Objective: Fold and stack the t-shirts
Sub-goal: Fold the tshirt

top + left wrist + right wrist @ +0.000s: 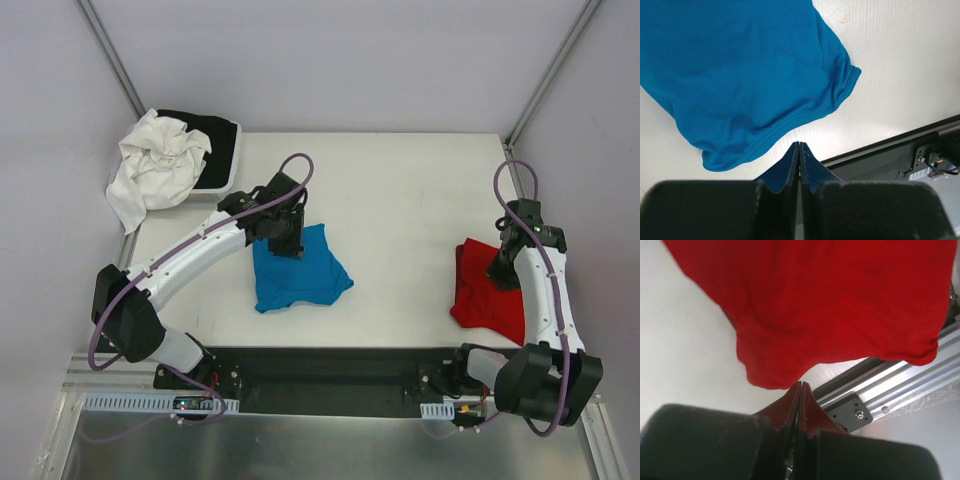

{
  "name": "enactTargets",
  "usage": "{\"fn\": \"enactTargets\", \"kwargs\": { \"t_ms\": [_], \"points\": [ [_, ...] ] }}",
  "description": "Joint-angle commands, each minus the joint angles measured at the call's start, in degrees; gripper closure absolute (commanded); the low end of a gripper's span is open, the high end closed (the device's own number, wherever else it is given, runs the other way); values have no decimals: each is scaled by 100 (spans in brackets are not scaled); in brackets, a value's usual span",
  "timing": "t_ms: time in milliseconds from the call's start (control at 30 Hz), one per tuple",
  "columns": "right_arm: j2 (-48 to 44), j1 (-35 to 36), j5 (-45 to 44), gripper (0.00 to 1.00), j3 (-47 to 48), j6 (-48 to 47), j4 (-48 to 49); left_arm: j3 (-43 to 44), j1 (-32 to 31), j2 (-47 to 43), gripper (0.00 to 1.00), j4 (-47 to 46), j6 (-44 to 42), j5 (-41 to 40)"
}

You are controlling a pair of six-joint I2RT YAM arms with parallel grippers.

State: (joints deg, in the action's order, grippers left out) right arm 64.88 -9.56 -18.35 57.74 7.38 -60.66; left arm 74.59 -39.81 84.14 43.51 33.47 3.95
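Note:
The turquoise-blue t-shirt (pixel 300 272) lies crumpled on the white table (pixel 400 200), left of centre. My left gripper (pixel 287 246) hangs over its far left part. In the left wrist view its fingers (pixel 799 146) are pressed together with nothing between them, and the blue t-shirt (pixel 750 75) spreads beyond the tips. The red t-shirt (pixel 487 295) lies bunched at the table's right front. My right gripper (pixel 503 270) is over its right side, shut and empty (pixel 801 384), with the red t-shirt (pixel 830 305) just past the tips.
At the back left corner a white cloth garment (pixel 155 168) is heaped over a black cloth garment (pixel 212 130) in a shallow tray (pixel 232 170). A black rail (pixel 330 372) and an aluminium frame (pixel 900 380) run along the table's near edge.

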Motion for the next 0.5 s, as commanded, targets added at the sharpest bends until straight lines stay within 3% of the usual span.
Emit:
{"fn": "enactTargets", "kwargs": {
  "t_ms": [0,100,467],
  "points": [
    [156,-736,231,99,-130,0,528,30,-44,-134,99,175,-122,-34],
    [392,-1415,1269,99,-324,237,1047,56,-44,-178,99,219,-157,-34],
    [1176,-2014,587,99,-43,712,1293,372,-35,76,99,711,-377,-192]
  ]
}}
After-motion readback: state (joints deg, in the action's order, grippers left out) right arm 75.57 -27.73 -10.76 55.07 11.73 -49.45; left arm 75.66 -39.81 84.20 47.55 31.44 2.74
